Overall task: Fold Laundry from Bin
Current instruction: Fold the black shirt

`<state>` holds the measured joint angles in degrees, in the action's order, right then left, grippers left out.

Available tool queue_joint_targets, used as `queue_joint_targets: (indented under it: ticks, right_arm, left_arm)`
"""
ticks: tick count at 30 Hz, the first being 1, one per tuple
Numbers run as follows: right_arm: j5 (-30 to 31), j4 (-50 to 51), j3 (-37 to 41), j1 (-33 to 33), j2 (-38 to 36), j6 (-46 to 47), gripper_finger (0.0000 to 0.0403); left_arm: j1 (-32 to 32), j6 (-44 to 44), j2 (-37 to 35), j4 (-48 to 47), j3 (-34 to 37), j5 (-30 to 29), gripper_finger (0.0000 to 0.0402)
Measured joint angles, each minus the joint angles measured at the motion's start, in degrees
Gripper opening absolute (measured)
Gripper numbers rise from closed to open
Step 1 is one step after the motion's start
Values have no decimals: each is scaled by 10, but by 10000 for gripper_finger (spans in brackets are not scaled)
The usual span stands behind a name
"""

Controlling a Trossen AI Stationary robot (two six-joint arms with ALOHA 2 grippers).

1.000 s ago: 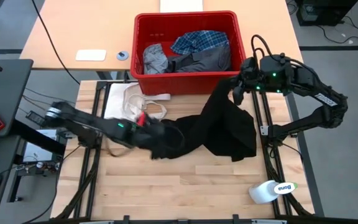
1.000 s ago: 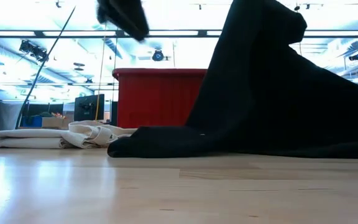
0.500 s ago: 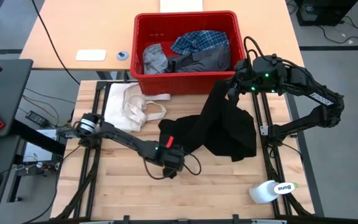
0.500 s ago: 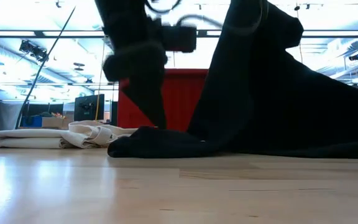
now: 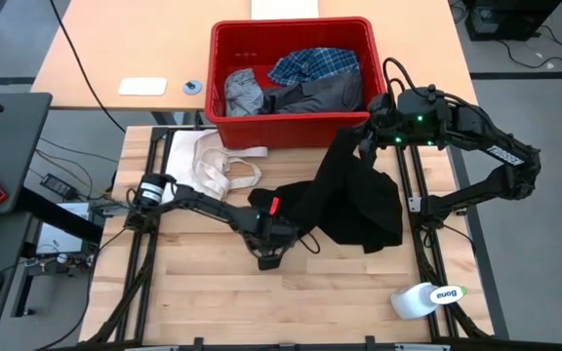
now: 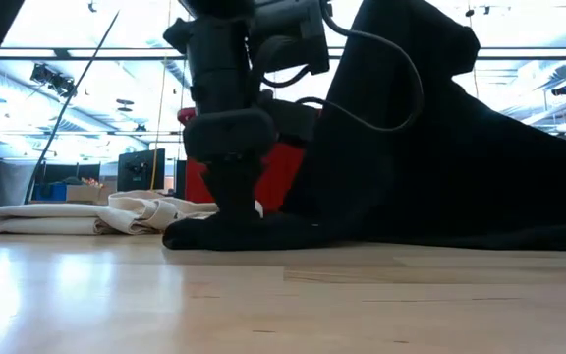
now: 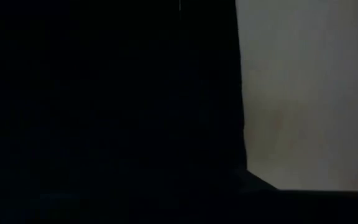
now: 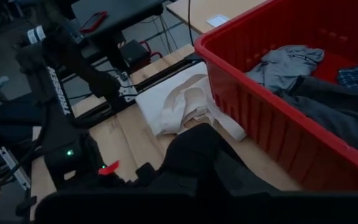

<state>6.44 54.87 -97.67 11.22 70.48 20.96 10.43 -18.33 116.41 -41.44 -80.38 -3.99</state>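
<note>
Left gripper [image 5: 266,259] pinches shut, seemingly on the black garment's [image 5: 359,200] 7 o'clock edge; right gripper [image 5: 367,146] holds its 12 o'clock edge closed, beside the bin [image 5: 291,134]. Bare table [image 5: 340,292] lies toward 6 o'clock.

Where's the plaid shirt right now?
In the high view the plaid shirt lies inside the red bin, toward its far right side, next to the grey garments.
</note>
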Motion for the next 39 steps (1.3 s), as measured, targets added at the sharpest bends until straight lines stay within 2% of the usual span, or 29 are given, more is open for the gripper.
queue_joint_targets:
  ticks: [3,6,11,14,16,20,25,27,29,31,33,36,39]
  right_arm:
    - [-1,0,0,0,0,-1,13]
    - [-1,0,0,0,0,1,13]
    - [-29,1,0,0,0,13,13]
    - [-92,0,0,0,0,14,13]
    - [-148,0,0,0,0,11,13]
    - [-201,5,0,0,0,10,13]
    - [-180,30,0,0,1,10,13]
    - [-176,30,0,0,1,9,13]
    - [-176,29,0,0,1,9,13]
    - [-176,29,0,0,1,9,13]
    - [-177,29,0,0,1,10,13]
    - [-179,30,0,0,1,11,13]
    - [-179,30,0,0,1,11,13]
  left_arm:
    - [0,-1,-18,-13,2,14,7]
    - [0,-18,-75,-14,3,33,5]
    - [12,-62,-175,5,1,176,3]
    - [30,-98,-221,30,1,254,2]
    - [45,-106,-237,45,1,283,2]
    - [76,-84,-242,45,2,282,3]
    - [93,-59,-220,2,2,198,9]
    - [93,-51,-201,-17,3,189,10]
    - [92,-37,-183,0,3,225,10]
    - [92,-25,-167,58,3,277,7]
    - [93,-25,-157,115,3,306,4]
    - [91,-20,-155,160,3,307,3]
    - [80,-23,-155,164,3,307,2]
